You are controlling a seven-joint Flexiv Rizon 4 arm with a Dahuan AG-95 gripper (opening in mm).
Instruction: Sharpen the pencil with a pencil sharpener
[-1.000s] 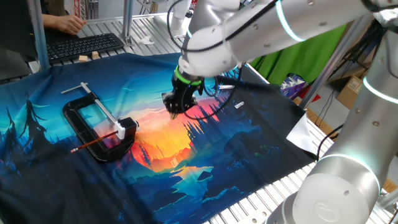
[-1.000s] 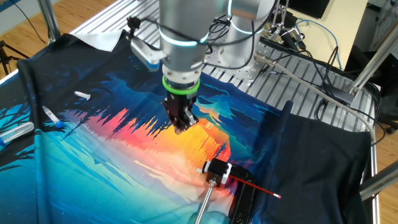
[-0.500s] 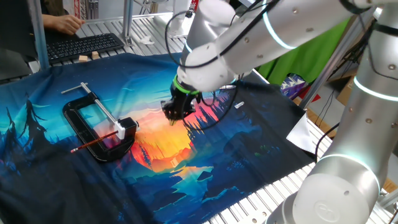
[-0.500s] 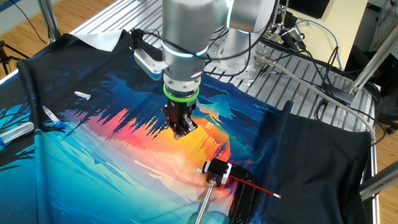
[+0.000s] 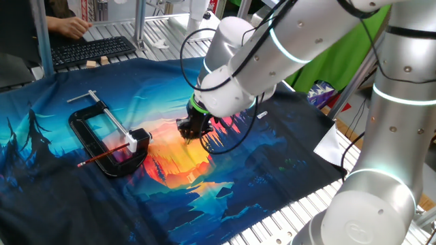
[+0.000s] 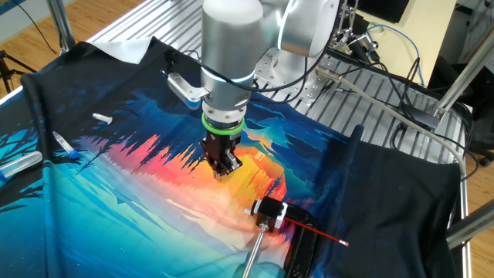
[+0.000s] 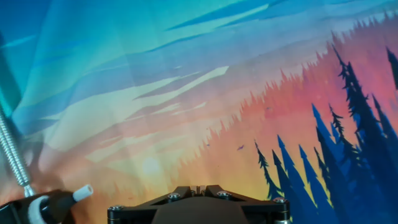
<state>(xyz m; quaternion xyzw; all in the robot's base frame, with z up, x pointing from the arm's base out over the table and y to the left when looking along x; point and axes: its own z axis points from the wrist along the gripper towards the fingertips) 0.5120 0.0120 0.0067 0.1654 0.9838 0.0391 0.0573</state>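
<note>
Just off the gripper, on the printed cloth, sits the black C-clamp. It pins the pencil sharpener at its screw pad, presumably so one arm can push and twist the pencil without the sharpener sliding. The pencil is parked in the sharpener, free end sticking out away from the gripper.

Gripper hovers over the orange part of the cloth, holding nothing. Fingertips read as one dark clump from the fixed cameras, but they're closed.

Obstacles: the clamp's near end and the sharpener lie between the gripper and the pencil's shaft, with the clamp frame under it. Approach likely needs to clear both.
</note>
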